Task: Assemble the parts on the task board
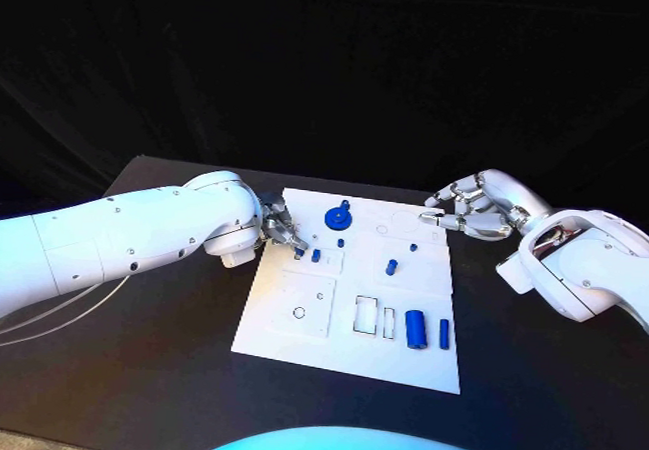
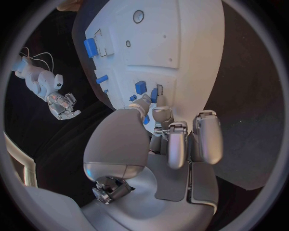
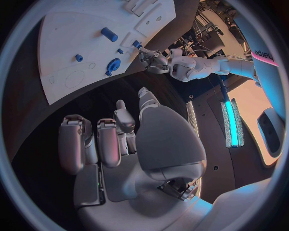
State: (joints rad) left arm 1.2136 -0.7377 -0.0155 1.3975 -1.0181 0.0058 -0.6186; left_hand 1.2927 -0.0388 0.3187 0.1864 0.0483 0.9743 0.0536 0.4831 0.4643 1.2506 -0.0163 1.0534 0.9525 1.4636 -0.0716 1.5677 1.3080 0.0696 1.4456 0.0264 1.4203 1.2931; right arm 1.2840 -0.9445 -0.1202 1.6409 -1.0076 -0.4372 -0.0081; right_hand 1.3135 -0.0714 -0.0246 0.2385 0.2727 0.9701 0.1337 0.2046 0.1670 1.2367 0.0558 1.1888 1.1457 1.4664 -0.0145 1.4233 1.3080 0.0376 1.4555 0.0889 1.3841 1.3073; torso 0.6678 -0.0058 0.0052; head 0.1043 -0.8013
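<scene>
**A:** What is closest to us on the white board?

**B:** A fat blue roller lies near the front edge. It is round and smooth. A thin blue stick lies just beside it. Next to them is a box shape with a dark outline, and to the side a flat square with a small ring on it.

**A:** What is the board like?

**B:** It is flat, white and smooth. It lies in the middle of a black table.

**A:** And further back?

**B:** A short blue peg sits about in the middle. A tiny blue bit is just behind it. Then comes a round blue wheel with a little knob on top, near the back edge.

**A:** Where is the left hand?

**B:** It is at the board's edge, near the back. Its shiny silver fingers are bent down and their tips are close to small blue pegs there. I cannot tell if it is holding one.

**A:** And the right hand?

**B:** It is over the board's far corner on the other side. Its fingers are curled in, and I see nothing in them.
</scene>
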